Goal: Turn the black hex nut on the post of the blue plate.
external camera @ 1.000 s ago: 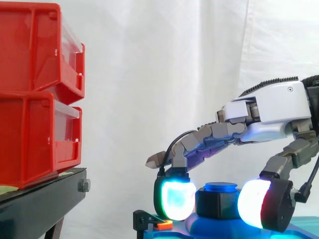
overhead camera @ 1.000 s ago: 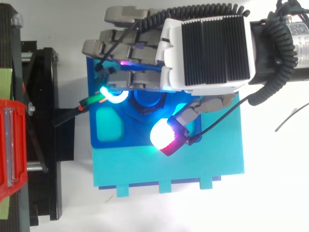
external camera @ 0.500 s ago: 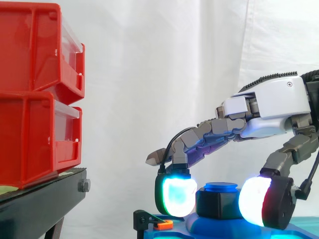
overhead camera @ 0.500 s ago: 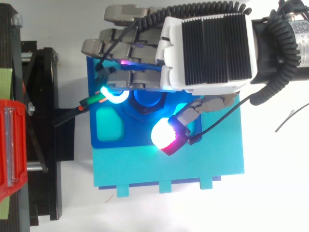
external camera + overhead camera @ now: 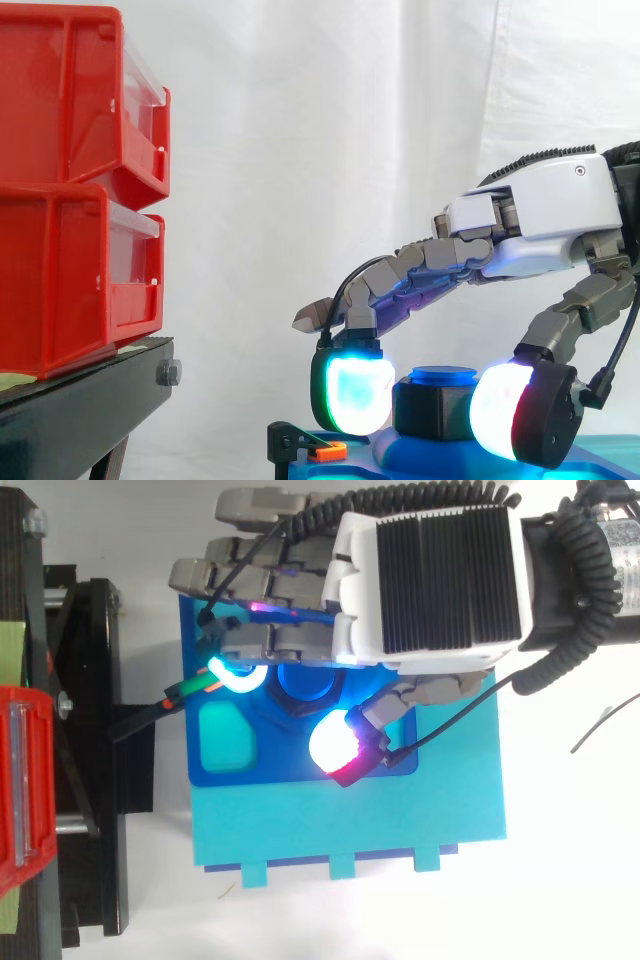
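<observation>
The black hex nut (image 5: 435, 408) sits on the blue-capped post (image 5: 308, 685) of the blue plate (image 5: 230, 772), which lies on a cyan base (image 5: 350, 820). My hand (image 5: 540, 215) reaches in from the right and arches over the post. One glowing fingertip (image 5: 352, 395) presses the nut's left side. The thumb pad (image 5: 500, 408) is in front of the nut, which is not yet pinched between them. From above, the fingers hide only the far edge of the nut, and the thumb pad (image 5: 335, 745) lies just in front of the post.
Two stacked red bins (image 5: 70, 180) stand on a black stand (image 5: 80, 410) at the left. A small black clip with an orange tip (image 5: 325, 452) sits at the plate's left edge. A rounded recess (image 5: 225, 740) lies in the plate left of the post.
The thumb has swung in toward the post and its pad is now nearer the nut. The fingers and the palm have barely moved.
</observation>
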Controlling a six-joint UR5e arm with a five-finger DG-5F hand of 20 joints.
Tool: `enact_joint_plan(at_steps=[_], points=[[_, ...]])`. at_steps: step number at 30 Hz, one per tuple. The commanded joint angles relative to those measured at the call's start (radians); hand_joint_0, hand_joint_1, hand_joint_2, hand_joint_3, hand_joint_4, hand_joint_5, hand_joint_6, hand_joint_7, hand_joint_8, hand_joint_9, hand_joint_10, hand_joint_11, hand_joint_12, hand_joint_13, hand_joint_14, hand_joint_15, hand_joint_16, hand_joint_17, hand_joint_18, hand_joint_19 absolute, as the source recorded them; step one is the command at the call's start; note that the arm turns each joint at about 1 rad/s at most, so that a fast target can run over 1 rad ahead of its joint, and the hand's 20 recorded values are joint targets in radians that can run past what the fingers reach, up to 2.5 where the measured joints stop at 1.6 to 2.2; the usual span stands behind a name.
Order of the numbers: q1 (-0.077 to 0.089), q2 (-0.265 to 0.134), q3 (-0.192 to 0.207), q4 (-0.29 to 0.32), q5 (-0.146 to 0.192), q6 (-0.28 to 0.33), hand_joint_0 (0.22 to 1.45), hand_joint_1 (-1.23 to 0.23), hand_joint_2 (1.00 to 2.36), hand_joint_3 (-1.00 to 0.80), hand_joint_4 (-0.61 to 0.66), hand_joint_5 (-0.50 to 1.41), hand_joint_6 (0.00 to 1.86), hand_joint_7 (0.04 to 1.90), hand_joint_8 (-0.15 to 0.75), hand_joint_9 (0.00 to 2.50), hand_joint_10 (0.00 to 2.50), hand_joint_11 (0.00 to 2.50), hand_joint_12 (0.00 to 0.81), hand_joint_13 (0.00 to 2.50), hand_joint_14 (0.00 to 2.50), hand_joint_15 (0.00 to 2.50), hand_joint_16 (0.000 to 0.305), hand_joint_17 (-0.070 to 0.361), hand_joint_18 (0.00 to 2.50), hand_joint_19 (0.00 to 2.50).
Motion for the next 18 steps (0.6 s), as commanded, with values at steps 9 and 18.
enact_joint_plan(at_steps=[9, 18], points=[[-0.001, 0.000, 0.000, -0.003, 0.000, -0.002, 0.45, -0.77, 1.00, -0.50, 0.16, -0.23, 0.50, 1.10, 0.198, 0.13, 0.00, 0.00, 0.353, 0.25, 0.00, 0.09, 0.057, 0.129, 0.06, 0.17], [-0.001, 0.000, 0.000, -0.005, -0.002, -0.003, 0.48, -0.77, 1.00, -0.44, 0.16, -0.23, 0.50, 1.12, 0.189, 0.13, 0.00, 0.00, 0.341, 0.27, 0.00, 0.10, 0.055, 0.123, 0.06, 0.16]])
